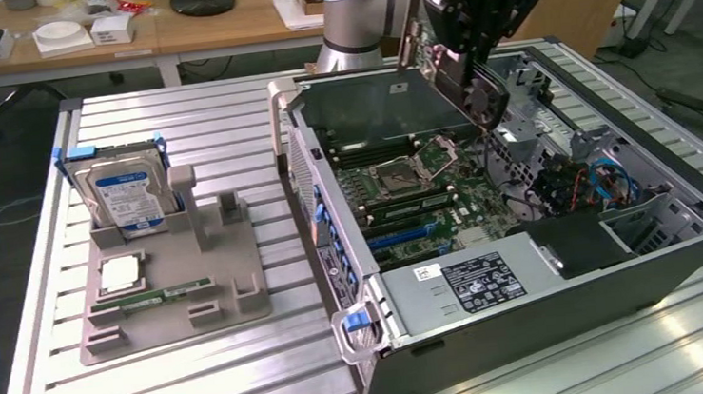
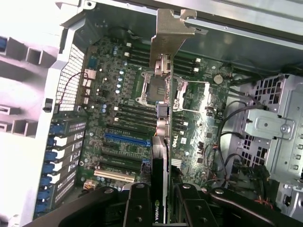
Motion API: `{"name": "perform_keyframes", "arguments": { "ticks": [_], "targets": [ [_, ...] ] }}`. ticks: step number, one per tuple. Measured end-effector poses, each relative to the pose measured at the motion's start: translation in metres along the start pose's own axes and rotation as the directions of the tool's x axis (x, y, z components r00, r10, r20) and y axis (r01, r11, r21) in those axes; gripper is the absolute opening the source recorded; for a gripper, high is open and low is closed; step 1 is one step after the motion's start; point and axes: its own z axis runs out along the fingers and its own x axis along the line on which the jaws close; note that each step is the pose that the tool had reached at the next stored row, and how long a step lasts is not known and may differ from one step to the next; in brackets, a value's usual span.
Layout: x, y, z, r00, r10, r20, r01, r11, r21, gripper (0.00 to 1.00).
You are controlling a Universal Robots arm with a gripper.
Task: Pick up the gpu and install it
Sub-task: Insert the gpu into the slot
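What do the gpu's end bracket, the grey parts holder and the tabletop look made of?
Bracket on the gpu: bare sheet metal, dull silver, folded tab.
Parts holder: probably matte grey plastic; even colour, no glint.
Table: ribbed metal, likely aluminium; pale brushed sheen with light streaks.
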Motion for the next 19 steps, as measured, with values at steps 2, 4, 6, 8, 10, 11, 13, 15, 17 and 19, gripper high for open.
{"name": "perform_keyframes", "arguments": {
  "ticks": [2, 4, 6, 8, 10, 11, 13, 15, 17, 19],
  "targets": [
    [0.0000, 0.0000, 0.0000, 0.9999, -0.017, -0.0008, 0.017, 0.9999, -0.0004, 0.26],
    [0.0000, 0.0000, 0.0000, 0.9994, -0.033, -0.0016, 0.033, 0.9994, -0.0007, 0.26],
    [0.0000, 0.0000, 0.0000, 0.9989, -0.046, -0.0022, 0.046, 0.9989, -0.0010, 0.26],
    [0.0000, 0.0000, 0.0000, 0.9983, -0.059, -0.0028, 0.059, 0.9983, -0.0013, 0.26],
    [0.0000, 0.0000, 0.0000, 0.9974, -0.071, -0.0034, 0.071, 0.9974, -0.0017, 0.26],
    [0.0000, 0.0000, 0.0000, 0.9970, -0.077, -0.0036, 0.077, 0.9970, -0.0018, 0.26],
    [0.0000, 0.0000, 0.0000, 0.9961, -0.089, -0.0042, 0.088, 0.9961, -0.0021, 0.26],
    [0.0000, -0.0001, 0.0000, 0.9950, -0.100, -0.0047, 0.100, 0.9950, -0.0024, 0.26],
    [0.0000, -0.0001, 0.0000, 0.9939, -0.110, -0.0052, 0.110, 0.9939, -0.0027, 0.26],
    [0.0000, -0.0001, 0.0000, 0.9927, -0.120, -0.0056, 0.120, 0.9927, -0.0030, 0.26]
  ]
}}
